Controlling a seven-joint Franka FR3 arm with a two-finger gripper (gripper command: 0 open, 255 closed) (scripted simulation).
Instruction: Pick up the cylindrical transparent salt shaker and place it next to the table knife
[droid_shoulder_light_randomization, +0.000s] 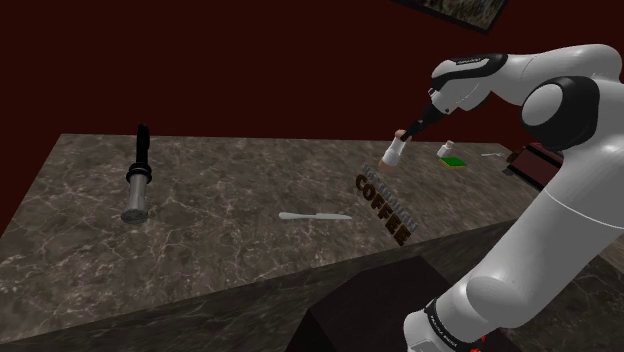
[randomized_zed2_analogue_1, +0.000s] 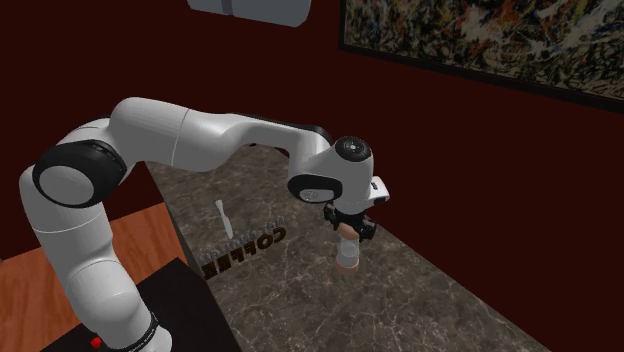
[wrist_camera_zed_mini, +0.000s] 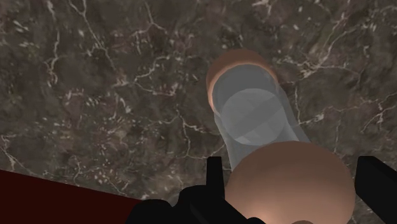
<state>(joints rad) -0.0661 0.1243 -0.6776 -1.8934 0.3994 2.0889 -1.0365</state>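
Nearest in the shoulder view is the dark box stand (droid_shoulder_light_randomization: 352, 312) of the white arm. Just beyond it, the slim white table knife (droid_shoulder_light_randomization: 315, 216) lies flat on the dark veined marble tabletop (droid_shoulder_light_randomization: 220, 255). Past the knife, toward the shoulder view's right, brown block letters spelling COFFEE (droid_shoulder_light_randomization: 385, 200) lie on the stone. Above their far end, farther again from the knife, the black two-finger tool (droid_shoulder_light_randomization: 418, 128) pinches the clear cylindrical salt shaker with copper-coloured caps (droid_shoulder_light_randomization: 395, 150) by its upper cap. In the wrist view a black finger (wrist_camera_zed_mini: 214, 184) stands at each side of that cap. The shaker leans a little, and I cannot tell whether its lower cap has cleared the stone. Well away from the knife, toward the shoulder view's left, stands a grey-and-black cylindrical mill (droid_shoulder_light_randomization: 137, 186). Farther from the knife, beyond the shaker, sits a small green-and-white item (droid_shoulder_light_randomization: 452, 158). The grasp looks made, so the carry is the step in hand. The next move calls for raising the shaker clear of the letters and bringing it across them toward the knife. It should then be righted, set down just beside the blade without nudging it, and only then released.
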